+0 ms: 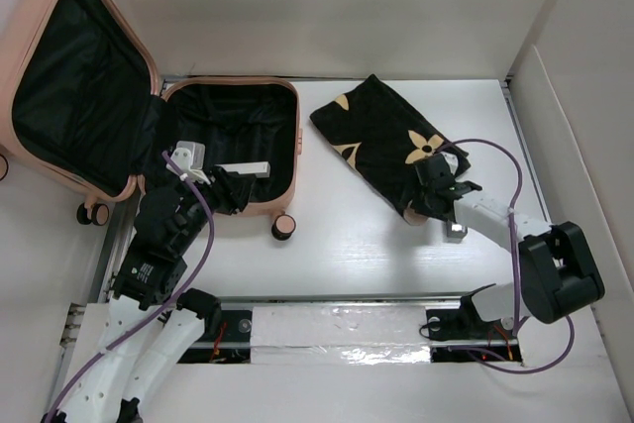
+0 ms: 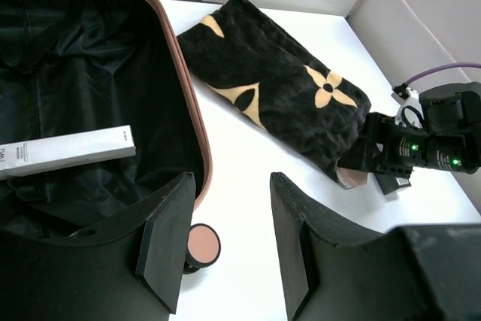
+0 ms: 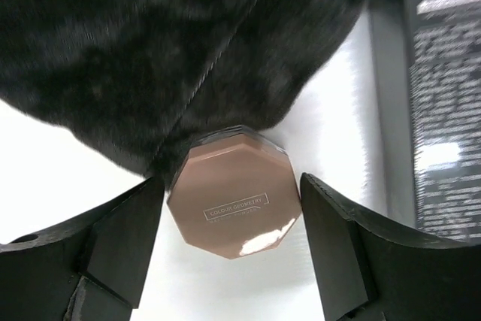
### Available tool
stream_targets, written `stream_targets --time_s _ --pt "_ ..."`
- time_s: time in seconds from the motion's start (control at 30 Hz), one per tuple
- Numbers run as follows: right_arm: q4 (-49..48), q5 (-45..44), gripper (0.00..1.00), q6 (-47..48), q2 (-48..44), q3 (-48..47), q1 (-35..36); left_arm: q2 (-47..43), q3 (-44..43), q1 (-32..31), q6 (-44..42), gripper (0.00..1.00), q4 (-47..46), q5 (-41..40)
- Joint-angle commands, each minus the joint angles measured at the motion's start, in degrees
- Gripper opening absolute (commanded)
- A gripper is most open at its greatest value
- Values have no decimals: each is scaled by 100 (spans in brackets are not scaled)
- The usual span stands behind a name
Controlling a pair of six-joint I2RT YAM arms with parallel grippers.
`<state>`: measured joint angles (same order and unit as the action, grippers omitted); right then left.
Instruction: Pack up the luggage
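Salmon-pink hard shell, black fabric lining: luggage lies open, left gripper at its near rim.
Top: plush black cloth, gold flowers, ahead of right gripper. Left wrist: fingers apart, empty; white carton inside luggage, caster wheel below them. Right wrist only: glossy octagonal compact between fingers, half under cloth; not clamped.

Items in view: one pink suitcase, one black cloth with gold flowers, one long white box, one black box, one pink octagonal compact.
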<state>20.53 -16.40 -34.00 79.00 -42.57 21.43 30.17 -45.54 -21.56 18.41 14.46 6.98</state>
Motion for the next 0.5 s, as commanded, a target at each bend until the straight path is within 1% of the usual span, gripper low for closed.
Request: stream_targets --time_s 0.0,0.13,0.2,0.27,0.3,0.33,0.37,0.47 --pt "-6 532 80 42 -51 117 -7 -64 -104 -50 -48 42 -189 -39" --pt "56 647 80 34 -113 205 -7 -134 -113 -50 -48 42 -163 -65" --pt "91 682 82 42 -165 249 -7 -135 -113 -50 -48 42 -163 -100" --pt "108 700 80 86 -192 266 -7 -152 -113 -50 -48 42 -163 -92" --pt "117 674 78 95 -244 275 -7 -161 -104 -50 -48 42 -163 -92" --pt "126 604 69 86 -288 284 -7 -178 -113 -50 -48 42 -163 -92" --pt "170 421 65 86 -358 284 -7 -178 -113 -50 -48 42 -154 -101" --pt "188 200 58 69 -745 363 54 -161 -104 -50 -48 42 -171 -101"
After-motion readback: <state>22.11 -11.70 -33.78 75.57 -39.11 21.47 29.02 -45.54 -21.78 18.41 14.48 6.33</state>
